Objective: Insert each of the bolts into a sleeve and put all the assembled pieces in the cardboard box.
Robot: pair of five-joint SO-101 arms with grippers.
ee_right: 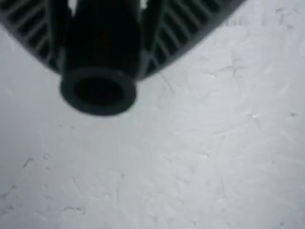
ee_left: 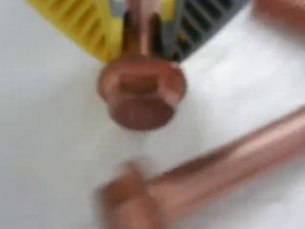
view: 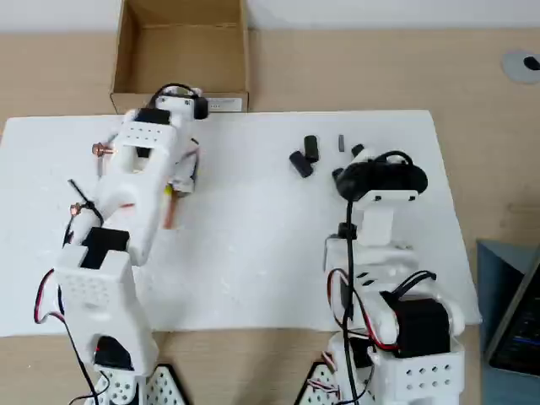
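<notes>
On the counter (view: 472, 84), beyond the white sheet (view: 253, 253), an open cardboard box (view: 181, 51). Pinched in the left tool (ee_left: 141, 26), a copper bolt (ee_left: 141, 95); just beside, a second bolt (ee_left: 224, 164) lying flat. Clamped in the right tool (ee_right: 102, 28), a black sleeve (ee_right: 98, 90); several loose sleeves (view: 301, 163) nearby.

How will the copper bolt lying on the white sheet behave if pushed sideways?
Its round, smooth shank suggests the lying bolt would probably roll, likely curving around its wider head. It looks like metal: likely stiff, heavy for its size, perhaps slippery on the white sheet.
</notes>
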